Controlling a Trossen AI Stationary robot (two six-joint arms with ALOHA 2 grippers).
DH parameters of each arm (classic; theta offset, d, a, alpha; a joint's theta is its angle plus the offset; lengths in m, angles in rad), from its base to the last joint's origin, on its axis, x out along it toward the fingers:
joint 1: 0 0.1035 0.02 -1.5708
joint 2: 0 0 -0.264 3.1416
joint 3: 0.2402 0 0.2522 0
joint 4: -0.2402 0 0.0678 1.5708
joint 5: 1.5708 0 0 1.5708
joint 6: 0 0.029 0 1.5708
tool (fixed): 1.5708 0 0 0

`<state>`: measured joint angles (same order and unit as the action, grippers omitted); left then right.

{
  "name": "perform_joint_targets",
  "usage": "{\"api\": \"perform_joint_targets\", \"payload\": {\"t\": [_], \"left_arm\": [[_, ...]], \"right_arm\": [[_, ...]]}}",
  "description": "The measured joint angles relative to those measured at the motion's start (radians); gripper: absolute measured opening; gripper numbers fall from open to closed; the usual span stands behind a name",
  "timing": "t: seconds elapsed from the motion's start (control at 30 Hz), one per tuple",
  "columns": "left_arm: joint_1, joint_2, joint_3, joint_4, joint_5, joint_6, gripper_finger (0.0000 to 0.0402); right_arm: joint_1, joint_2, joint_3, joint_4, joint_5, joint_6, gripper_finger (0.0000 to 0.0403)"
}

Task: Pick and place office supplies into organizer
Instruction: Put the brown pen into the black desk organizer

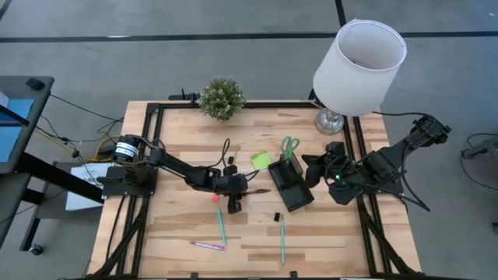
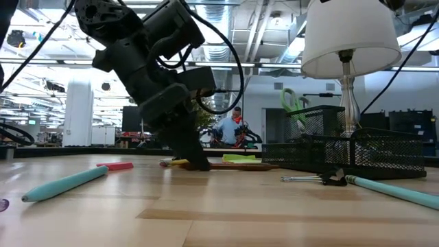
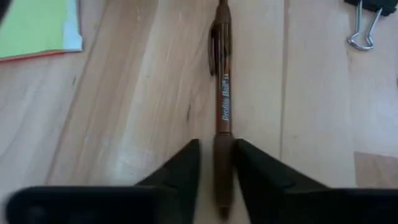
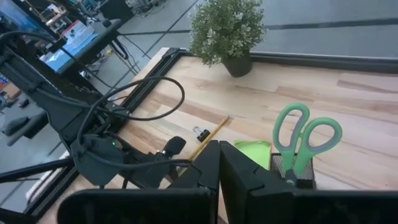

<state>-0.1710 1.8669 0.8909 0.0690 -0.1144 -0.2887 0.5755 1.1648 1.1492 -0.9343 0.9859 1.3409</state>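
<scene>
My left gripper [image 1: 238, 191] is down at the table's middle, its fingers on either side of a dark brown pen [image 3: 222, 93] that lies flat on the wood [image 2: 236, 166]. My right gripper [image 4: 219, 168] is shut and empty and hovers right of the black mesh organizer [image 1: 292, 189]. Green-handled scissors [image 4: 298, 140] stand in the organizer's cup. On the table lie the lime sticky-note pad [image 1: 261, 159], a pink eraser [image 1: 214, 198], two teal pens [image 1: 221, 225] [image 1: 282, 237], a purple pen [image 1: 206, 246], a pencil [image 4: 208, 137] and a black clip [image 1: 276, 217]. My left gripper pinches the brown pen at its grip section near one end [image 3: 222, 146], one finger [image 3: 186, 168] on each side. The fingers come down slanting from above and lie along the pen. The pen rests flat on the table, its clip end pointing away from the fingers.
A white-shaded lamp [image 1: 358, 58] stands at the far right corner and a small potted plant [image 1: 222, 97] at the far edge. A second binder clip [image 3: 364, 18] lies beyond the pen. Bare wood stretches along the near edge.
</scene>
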Motion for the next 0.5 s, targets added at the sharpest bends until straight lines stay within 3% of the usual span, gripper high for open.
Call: {"api": "perform_joint_targets", "payload": {"t": [0.1, 0.27, 0.37, 0.5], "left_arm": [[0.001, 0.000, 0.002, -0.004, 0.013, 0.004, 0.0022], [-0.003, -0.037, 0.093, -0.182, 0.031, 0.061, 0.0023], [-0.004, -0.073, 0.255, -0.410, -0.006, 0.214, 0.0018], [-0.001, -0.081, 0.504, -0.696, -0.134, 0.481, 0.0016]], "right_arm": [[0.000, 0.000, 0.000, 0.000, 0.000, -0.009, 0.0000], [0.000, 0.000, 0.000, -0.001, 0.001, -0.015, 0.0000], [0.000, 0.000, 0.000, 0.000, 0.003, -0.014, 0.0000], [0.003, 0.000, 0.000, 0.023, 0.003, -0.015, 0.0000]]}}
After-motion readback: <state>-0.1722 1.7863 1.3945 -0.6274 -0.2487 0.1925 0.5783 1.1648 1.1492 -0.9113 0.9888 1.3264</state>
